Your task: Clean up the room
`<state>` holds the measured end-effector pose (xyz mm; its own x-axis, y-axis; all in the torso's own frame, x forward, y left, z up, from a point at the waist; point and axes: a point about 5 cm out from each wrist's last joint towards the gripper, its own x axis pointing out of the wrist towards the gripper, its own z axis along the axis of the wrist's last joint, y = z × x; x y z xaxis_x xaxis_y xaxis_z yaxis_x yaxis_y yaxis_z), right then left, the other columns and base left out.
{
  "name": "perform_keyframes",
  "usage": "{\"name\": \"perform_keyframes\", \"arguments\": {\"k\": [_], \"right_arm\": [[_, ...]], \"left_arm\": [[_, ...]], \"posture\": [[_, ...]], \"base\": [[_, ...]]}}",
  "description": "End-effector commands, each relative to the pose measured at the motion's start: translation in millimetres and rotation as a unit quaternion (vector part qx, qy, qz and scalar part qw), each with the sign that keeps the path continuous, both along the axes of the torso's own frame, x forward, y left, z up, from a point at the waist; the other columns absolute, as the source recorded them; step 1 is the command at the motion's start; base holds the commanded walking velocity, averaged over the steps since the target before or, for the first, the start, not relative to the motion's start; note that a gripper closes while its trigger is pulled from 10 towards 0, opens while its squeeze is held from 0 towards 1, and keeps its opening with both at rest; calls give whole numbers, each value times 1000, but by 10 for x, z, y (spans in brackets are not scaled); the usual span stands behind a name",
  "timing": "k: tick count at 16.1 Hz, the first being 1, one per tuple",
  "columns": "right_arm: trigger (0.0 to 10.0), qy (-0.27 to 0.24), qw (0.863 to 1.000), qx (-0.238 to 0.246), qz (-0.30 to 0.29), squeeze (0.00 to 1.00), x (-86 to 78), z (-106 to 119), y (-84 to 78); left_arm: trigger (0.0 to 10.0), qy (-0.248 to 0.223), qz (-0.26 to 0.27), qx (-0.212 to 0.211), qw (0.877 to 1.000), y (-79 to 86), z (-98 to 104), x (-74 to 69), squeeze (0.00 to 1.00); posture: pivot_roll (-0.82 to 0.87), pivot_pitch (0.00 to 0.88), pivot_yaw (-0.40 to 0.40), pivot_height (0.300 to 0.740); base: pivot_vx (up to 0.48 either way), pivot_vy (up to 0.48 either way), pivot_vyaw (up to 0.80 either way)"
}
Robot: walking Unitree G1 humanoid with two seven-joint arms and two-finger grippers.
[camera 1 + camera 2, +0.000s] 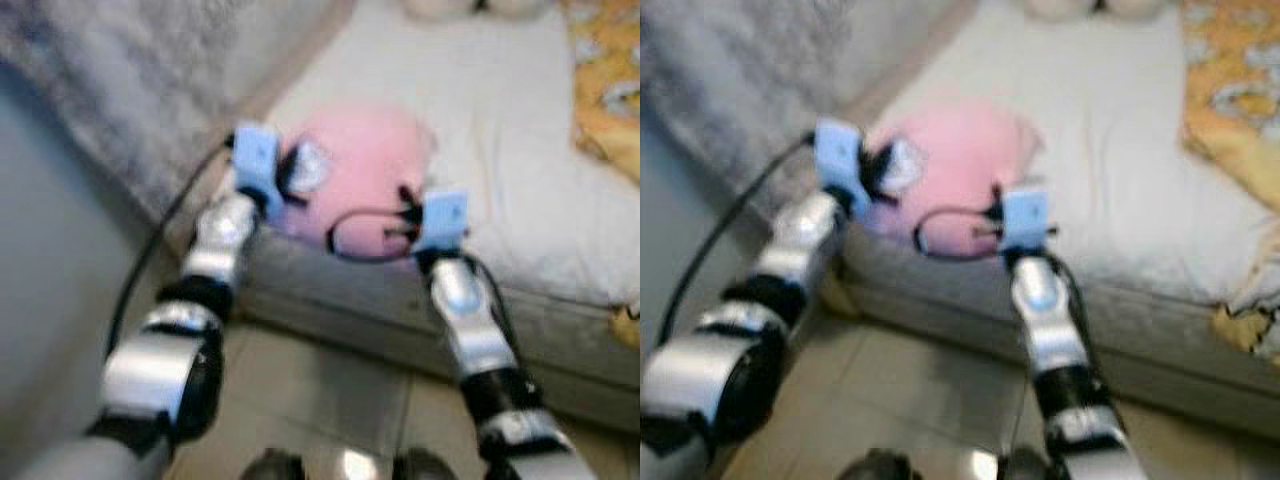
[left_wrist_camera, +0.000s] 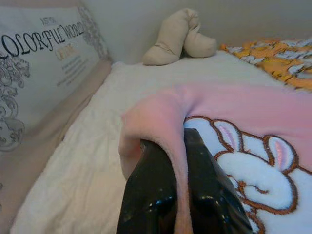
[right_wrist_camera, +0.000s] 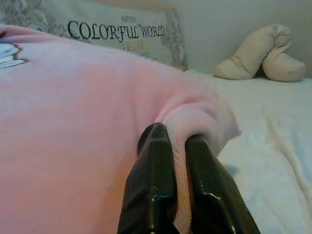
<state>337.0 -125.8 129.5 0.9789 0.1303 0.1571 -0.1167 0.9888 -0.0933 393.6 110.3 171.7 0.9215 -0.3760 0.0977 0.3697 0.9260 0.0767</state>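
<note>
**Robot takes pink pillow in both grippers at bedside**

The left gripper (image 2: 180, 195) pinches a fold of the pink pillow (image 1: 365, 175) between its fingers (image 2: 151, 195); the right gripper (image 3: 180, 195) is likewise clamped on a fold of the same fleece. The pillow lies on the near edge of the bed (image 1: 500, 180), just ahead of both arms. A cream plush (image 2: 178, 36) sits at the far end, an orange quilt (image 1: 605, 80) to the right. To move it cleanly, the grippers should probably keep equal tension and lift together, so neither fold slips. The headboard panel (image 3: 117, 31) on the left reads "COLORFUL WORLD"; smaller lines are illegible. A white rabbit motif (image 2: 248, 170) marks the pillow.
</note>
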Motion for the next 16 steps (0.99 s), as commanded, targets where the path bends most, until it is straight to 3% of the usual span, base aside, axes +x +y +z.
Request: {"name": "perform_keyframes", "arguments": {"k": [1, 7, 11, 16], "right_arm": [[10000, -28, 1000, -2, -4, 0, -5, 95, 5], [10000, -34, 999, -8, -3, 0, -2, 116, -2], [10000, -26, 1000, -1, -13, 0, -3, 89, -45], [10000, -23, 1000, 0, -16, 0, -22, 63, -54]], "left_arm": [[10000, -37, 27, -26, 999, 145, 183, 39, 0], [10000, -46, 35, -36, 998, 170, 227, 48, 0], [10000, -34, 27, -15, 999, 128, 172, 44, 0], [10000, -36, 31, -35, 998, 140, 227, 64, 0]], "posture": [[-226, 0, 103, 719], [-229, 0, 99, 719], [-239, 0, 107, 719], [-243, 0, 109, 719]], "base": [[469, 0, 0], [469, 0, 0], [469, 0, 0], [457, 0, 0]]}}
